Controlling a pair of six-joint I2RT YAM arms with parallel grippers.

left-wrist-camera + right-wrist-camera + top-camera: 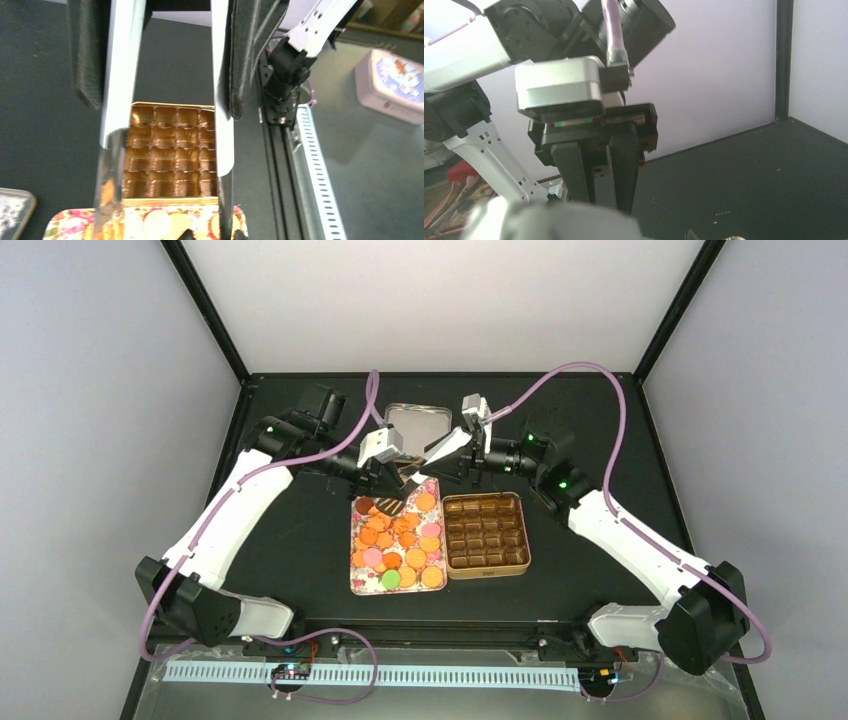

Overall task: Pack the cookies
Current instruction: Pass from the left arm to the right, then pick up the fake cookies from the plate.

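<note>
The cookies point(395, 540), mostly round orange with a few pink, green and dark brown, lie on a floral tray point(356, 585). It also shows in the left wrist view point(65, 222). A pair of white and silver tongs point(117, 100) reaches over the tray's back edge. My right gripper point(445, 452) holds them, its black fingers point(252, 55) pressed on the outside of both blades. My left gripper point(392, 495) faces it. Its fingers point(571, 172) stand close together, with one blade running between the tips. How tightly they close does not show.
A brown tin point(486, 532) of empty gold compartments point(170, 155) sits right of the tray. A silver lid point(415, 420) lies behind both. A slotted rail point(315, 170) runs along the table's near edge. A pink box point(392, 85) stands off the table.
</note>
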